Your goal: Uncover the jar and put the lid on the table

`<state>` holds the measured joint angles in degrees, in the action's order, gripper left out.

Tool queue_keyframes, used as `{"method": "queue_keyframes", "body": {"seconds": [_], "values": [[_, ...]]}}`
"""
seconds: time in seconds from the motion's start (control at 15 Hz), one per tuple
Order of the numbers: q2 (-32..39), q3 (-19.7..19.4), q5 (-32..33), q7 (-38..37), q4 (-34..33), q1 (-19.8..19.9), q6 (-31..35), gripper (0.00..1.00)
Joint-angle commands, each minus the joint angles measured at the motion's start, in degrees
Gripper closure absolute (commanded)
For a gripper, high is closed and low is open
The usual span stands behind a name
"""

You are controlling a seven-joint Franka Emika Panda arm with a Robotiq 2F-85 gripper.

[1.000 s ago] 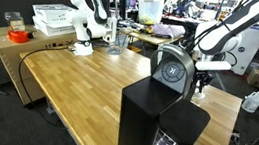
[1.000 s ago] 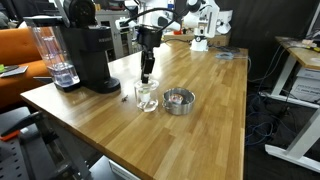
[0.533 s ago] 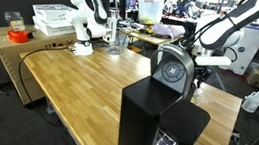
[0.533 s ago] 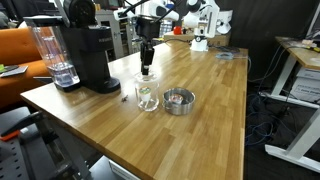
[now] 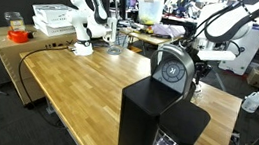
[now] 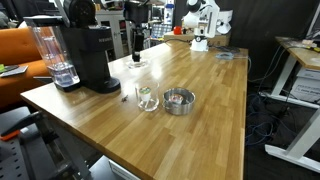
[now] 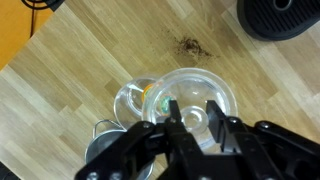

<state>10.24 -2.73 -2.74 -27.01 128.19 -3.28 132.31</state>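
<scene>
A clear glass jar (image 6: 146, 97) stands open on the wooden table (image 6: 205, 130); something small and coloured lies inside it. My gripper (image 6: 137, 52) is shut on the knob of the round clear glass lid (image 6: 137, 63) and holds it well above the table, up and back from the jar. In the wrist view the lid (image 7: 195, 92) sits between my fingers (image 7: 193, 120), with the jar (image 7: 135, 97) below to the left. In an exterior view the gripper is partly hidden behind the coffee machine.
A small metal bowl (image 6: 178, 100) sits beside the jar, also in the wrist view (image 7: 100, 142). A black coffee machine (image 6: 88, 55) with a clear water tank stands at the table's end. A dark stain (image 7: 188, 45) marks the wood. A second robot arm (image 5: 82, 11) stands at the far end.
My gripper has risen from the jar's mouth with the lid in it, and has moved up and back toward the coffee machine. The jar stays in place, now open.
</scene>
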Motion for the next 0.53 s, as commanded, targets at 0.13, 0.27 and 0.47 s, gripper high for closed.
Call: {"method": "queue_keyframes", "body": {"seconds": [0.13,0.27,0.47], "values": [[-9.0,2.0,0.6,-0.4,6.8,-0.7,-0.9,0.92],[-12.4,2.6,0.4,-1.0,9.4,-0.5,-0.6,0.92],[-17.8,3.4,0.4,-2.7,14.4,0.1,-0.2,0.92]]}}
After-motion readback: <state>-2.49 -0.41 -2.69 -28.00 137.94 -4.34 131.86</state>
